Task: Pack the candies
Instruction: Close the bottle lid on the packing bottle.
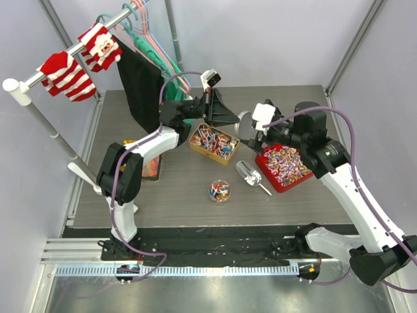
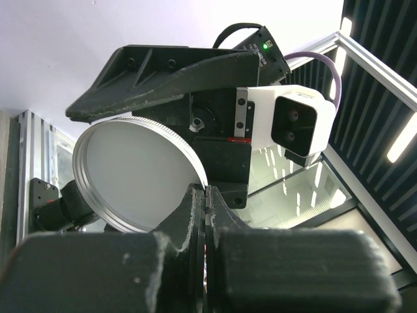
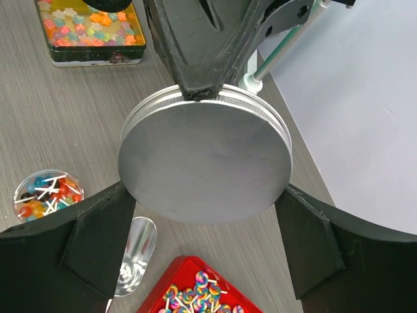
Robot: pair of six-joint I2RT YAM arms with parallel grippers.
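While candies (image 1: 285, 163) lie jumbled, left jaws pinch lid (image 3: 205, 163), right jaws flank it wide.

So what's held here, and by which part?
The left gripper pinches the silver lid by its rim edge; the right gripper stands open around it.

The gray wood bench (image 1: 176, 189) sits between pale walls (image 1: 260, 39). A white pole (image 1: 29, 79) at the back left holds red-and-white striped socks (image 1: 67, 74), hangers (image 1: 151, 40) and a black cloth (image 1: 140, 85).
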